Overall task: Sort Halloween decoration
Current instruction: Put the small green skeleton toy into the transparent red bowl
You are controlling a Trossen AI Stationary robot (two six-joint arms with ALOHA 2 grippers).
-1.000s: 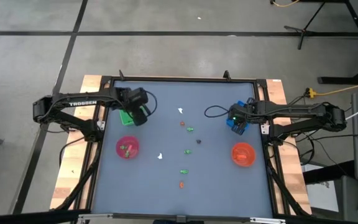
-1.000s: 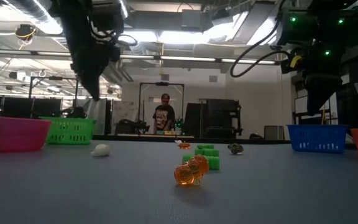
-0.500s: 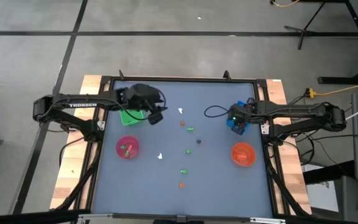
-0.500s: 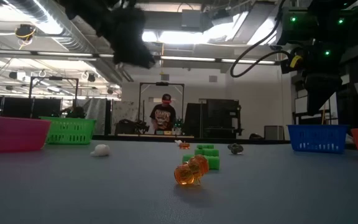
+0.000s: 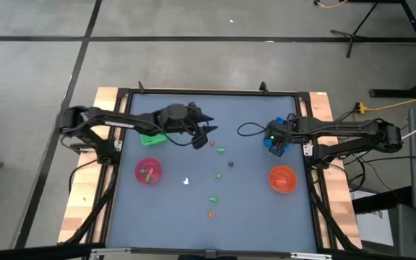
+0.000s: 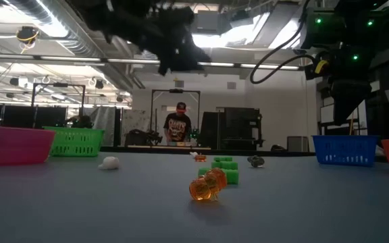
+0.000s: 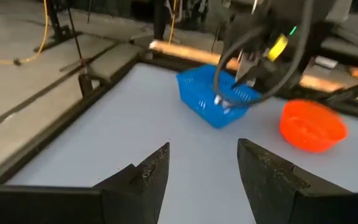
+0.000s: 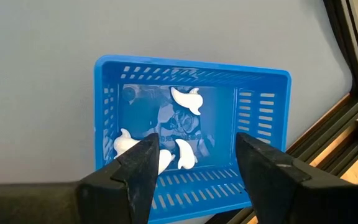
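High view: the left gripper (image 5: 209, 130) reaches out over the middle of the grey table (image 5: 258, 209), toward its far edge, fingers spread and holding nothing. The right gripper (image 5: 274, 142) hangs over the blue basket (image 5: 284, 135) near the table's right edge, its fingers likewise parted and empty; its wrist camera looks straight down on four white ghost figures (image 8: 187, 99) lying in the basket, each pointing a different way. Loose Halloween pieces lie scattered down the middle of the table: an orange one (image 5: 211, 144) and a green one (image 5: 221, 150) just beyond the left gripper, a dark one (image 5: 230, 164), two more green ones (image 5: 217, 175) (image 5: 213, 198), a white one (image 5: 187, 181), and an orange pumpkin (image 5: 211, 214) nearest the front edge. They are too small to tell which way any of them points. A green basket (image 5: 150, 136) sits under the left arm near the left edge, with a pink bowl (image 5: 148, 171) holding small pieces just in front of it. An orange bowl (image 5: 282, 179) stands by the right edge. No lettering on the arms or containers can be read. A person (image 6: 177, 125) stands in the room beyond the table.
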